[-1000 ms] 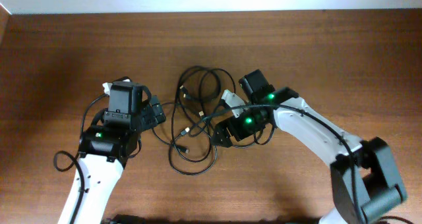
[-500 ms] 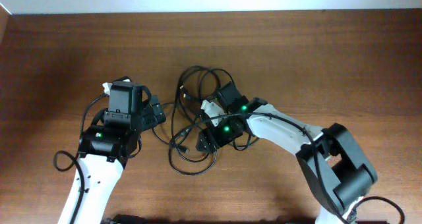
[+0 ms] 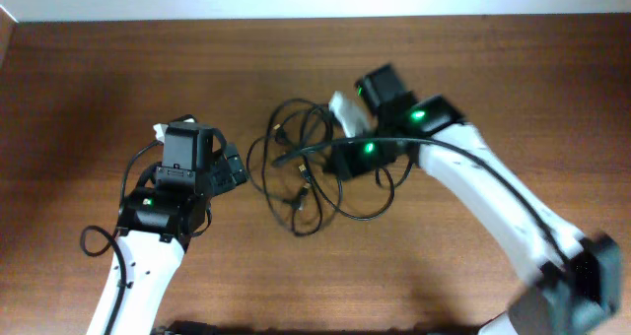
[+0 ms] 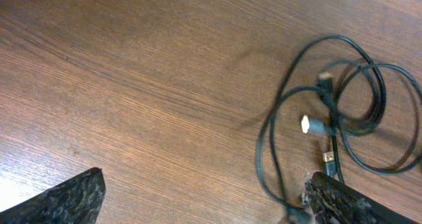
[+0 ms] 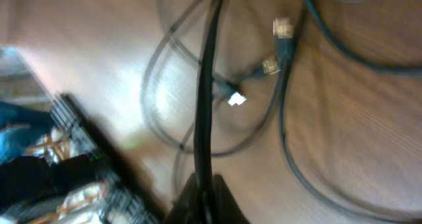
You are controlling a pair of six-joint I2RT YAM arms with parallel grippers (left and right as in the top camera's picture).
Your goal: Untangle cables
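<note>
We pulled the cables looser
Across the surface, our right end effector, clamped on one cable, had swung toward 1 o'clock, spreading them at centre; our left end effector waited wide, empty.

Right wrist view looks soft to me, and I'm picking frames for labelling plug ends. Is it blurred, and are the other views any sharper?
Right wrist view: smeared throughout, with the cables and plug ends soft and a pale glare patch on the table. Left wrist view: sharp, with crisp wood grain and plug ends. Overhead view: mostly sharp, but the right arm blurs toward the lower corner.
</note>
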